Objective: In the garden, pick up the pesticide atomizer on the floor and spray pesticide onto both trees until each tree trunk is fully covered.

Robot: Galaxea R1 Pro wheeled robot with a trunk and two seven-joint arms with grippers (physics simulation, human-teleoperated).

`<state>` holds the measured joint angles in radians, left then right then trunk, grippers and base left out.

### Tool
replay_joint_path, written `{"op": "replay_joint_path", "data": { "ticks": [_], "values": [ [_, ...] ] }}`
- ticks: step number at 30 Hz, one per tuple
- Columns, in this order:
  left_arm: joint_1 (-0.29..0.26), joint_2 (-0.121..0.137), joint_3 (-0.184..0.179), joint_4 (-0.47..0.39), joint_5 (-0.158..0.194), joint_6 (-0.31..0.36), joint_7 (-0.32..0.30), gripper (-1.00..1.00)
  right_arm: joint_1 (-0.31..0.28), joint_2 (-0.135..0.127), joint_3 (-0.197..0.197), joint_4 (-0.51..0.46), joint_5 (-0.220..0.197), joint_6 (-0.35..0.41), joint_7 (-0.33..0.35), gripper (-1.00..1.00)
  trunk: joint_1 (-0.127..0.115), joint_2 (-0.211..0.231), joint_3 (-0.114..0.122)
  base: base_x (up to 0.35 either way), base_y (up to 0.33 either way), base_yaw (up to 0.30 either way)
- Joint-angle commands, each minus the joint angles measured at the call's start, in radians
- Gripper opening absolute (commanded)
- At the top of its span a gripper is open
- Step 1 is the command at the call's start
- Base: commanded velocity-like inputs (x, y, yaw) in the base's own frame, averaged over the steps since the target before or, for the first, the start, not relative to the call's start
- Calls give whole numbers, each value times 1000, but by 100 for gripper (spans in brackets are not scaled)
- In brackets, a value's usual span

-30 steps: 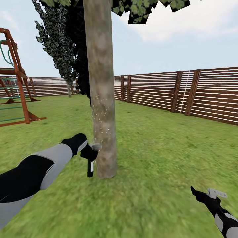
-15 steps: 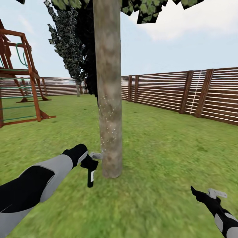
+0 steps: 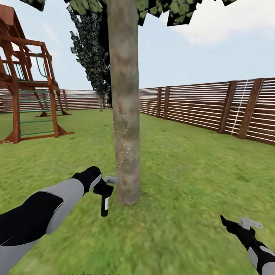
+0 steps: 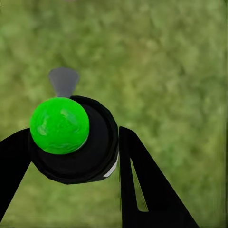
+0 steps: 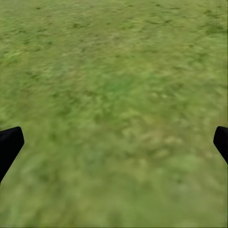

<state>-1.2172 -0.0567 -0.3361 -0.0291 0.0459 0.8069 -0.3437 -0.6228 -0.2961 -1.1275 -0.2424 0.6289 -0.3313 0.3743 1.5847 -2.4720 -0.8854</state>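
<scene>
My left gripper (image 3: pixel 104 188) clamps the pesticide atomizer (image 3: pixel 104 205) beside the tree trunk (image 3: pixel 125 114); nozzle hidden. Right gripper (image 5: pixel 114 142) spread wide over grass (image 5: pixel 114 85).

place: fenced back garden | evidence: grass lawn (image 3: pixel 183 160); brown slat fence (image 3: pixel 198 107); wooden play frame (image 3: pixel 26 80); thick tree trunk (image 3: pixel 125 114); dark cypress (image 3: pixel 91 53); open sky

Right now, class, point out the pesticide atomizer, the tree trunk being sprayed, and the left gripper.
pesticide atomizer (image 3: pixel 104 204), head view, on its black body below the gripper.
tree trunk (image 3: pixel 125 114), head view, on the mottled bark at mid-height.
left gripper (image 4: pixel 71 156), left wrist view, midway between the two black fingers clamping the atomizer.
</scene>
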Motion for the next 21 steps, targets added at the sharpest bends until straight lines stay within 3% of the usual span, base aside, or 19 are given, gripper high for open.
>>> {"op": "replay_joint_path", "data": {
  "ticks": [1, 13, 21],
  "values": [
    [0, 0, 0, 0, 1, 0, 0, -100, 0, 0, 0, 0, 0, 0, 0, 100, 0, 0, 0, 0, -324, 257],
    [0, 0, 0, 0, 0, 0, 0, -100, 0, 0, 0, 0, 0, 0, 0, 100, 0, 0, 0, 0, -323, 52],
    [0, 0, 2, 1, 1, 3, 0, -100, 0, 0, 0, 0, 0, 0, 0, 100, 0, 0, 0, 0, -254, 184]
  ]
}}
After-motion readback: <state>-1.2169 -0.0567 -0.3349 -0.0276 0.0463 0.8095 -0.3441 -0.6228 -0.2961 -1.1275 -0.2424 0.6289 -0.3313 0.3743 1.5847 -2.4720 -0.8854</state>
